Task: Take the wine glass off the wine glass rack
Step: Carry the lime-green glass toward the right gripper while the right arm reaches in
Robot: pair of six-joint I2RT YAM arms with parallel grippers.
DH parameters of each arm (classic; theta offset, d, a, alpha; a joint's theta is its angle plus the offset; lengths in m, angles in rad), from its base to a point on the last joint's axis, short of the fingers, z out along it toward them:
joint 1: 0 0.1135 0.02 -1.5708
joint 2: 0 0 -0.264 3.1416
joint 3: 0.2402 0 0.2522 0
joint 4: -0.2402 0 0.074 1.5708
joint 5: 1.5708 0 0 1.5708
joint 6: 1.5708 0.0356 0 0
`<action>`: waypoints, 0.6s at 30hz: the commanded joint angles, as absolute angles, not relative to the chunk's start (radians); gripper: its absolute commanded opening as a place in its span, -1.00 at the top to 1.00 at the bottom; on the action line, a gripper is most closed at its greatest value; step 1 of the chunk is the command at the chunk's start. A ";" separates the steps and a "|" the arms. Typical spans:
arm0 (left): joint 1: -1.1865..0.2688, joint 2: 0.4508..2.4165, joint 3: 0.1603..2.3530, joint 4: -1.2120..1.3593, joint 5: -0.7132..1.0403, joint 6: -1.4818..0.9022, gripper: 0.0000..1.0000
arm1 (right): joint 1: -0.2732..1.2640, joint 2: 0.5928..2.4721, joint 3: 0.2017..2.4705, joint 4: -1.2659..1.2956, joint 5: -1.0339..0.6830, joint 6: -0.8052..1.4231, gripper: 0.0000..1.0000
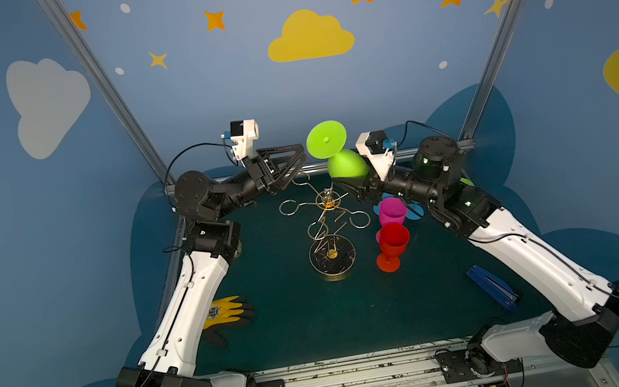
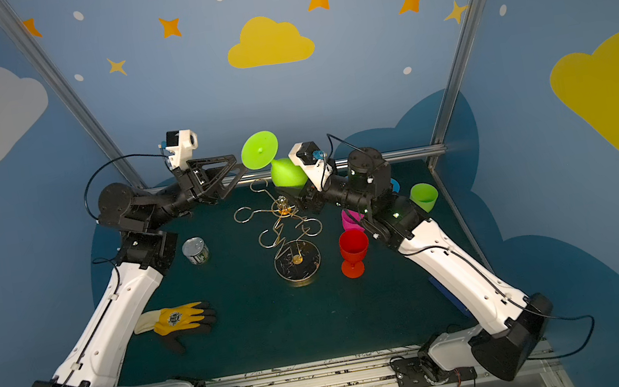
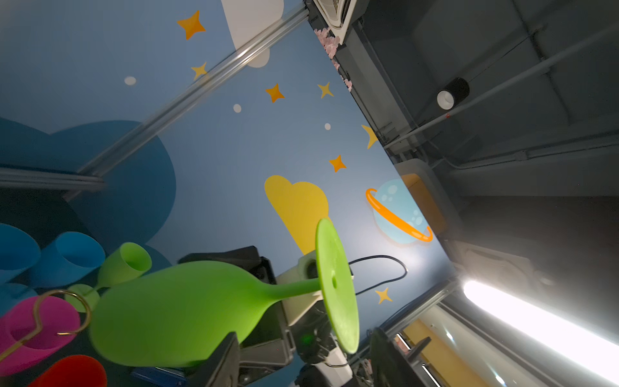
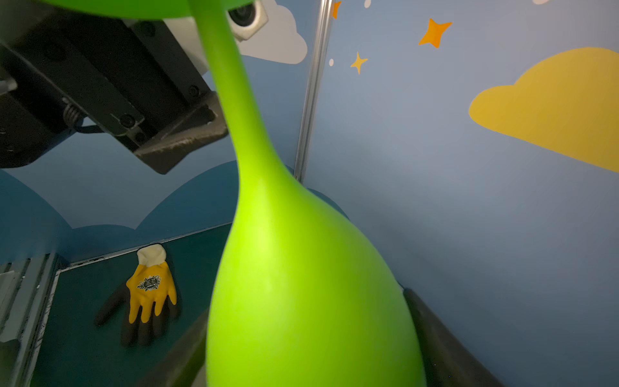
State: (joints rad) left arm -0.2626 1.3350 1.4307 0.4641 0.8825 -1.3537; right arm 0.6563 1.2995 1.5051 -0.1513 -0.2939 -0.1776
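Wine glass [image 1: 345,165], lime green and foot-up, is seen raised just right of the hub of the wine glass rack [image 1: 328,201], apparently free of every wire loop. Left of the glass, the left gripper [image 1: 297,169] is parted beside the stem with nothing grasped, while the bowl is clamped between the 2 fingers of the right gripper [image 1: 351,174]. Removal is judged nearly done; next, the glass must be carried clear, turned upright and set on the green mat [image 1: 299,322] near the red goblet [image 1: 393,242].

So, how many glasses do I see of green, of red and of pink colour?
Green: 2, the wine glass and a small green glass
Red: 1, the red glass
Pink: 1, the pink glass
Total: 4
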 commanded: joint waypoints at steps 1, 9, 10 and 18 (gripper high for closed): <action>-0.265 1.293 1.470 0.236 0.827 -0.948 -0.32 | 0.655 1.223 1.548 -0.357 -0.198 -0.116 0.12; -0.310 1.250 1.380 0.237 0.585 -0.132 -0.30 | 0.652 1.241 1.733 -0.767 -0.153 -0.032 0.19; -0.323 1.243 1.343 0.299 0.568 -0.055 -0.29 | 0.652 1.250 1.756 -0.804 -0.161 -0.024 0.20; -0.388 1.271 1.334 0.333 0.559 0.197 -0.26 | 0.652 1.310 1.816 -0.876 -0.196 0.011 0.25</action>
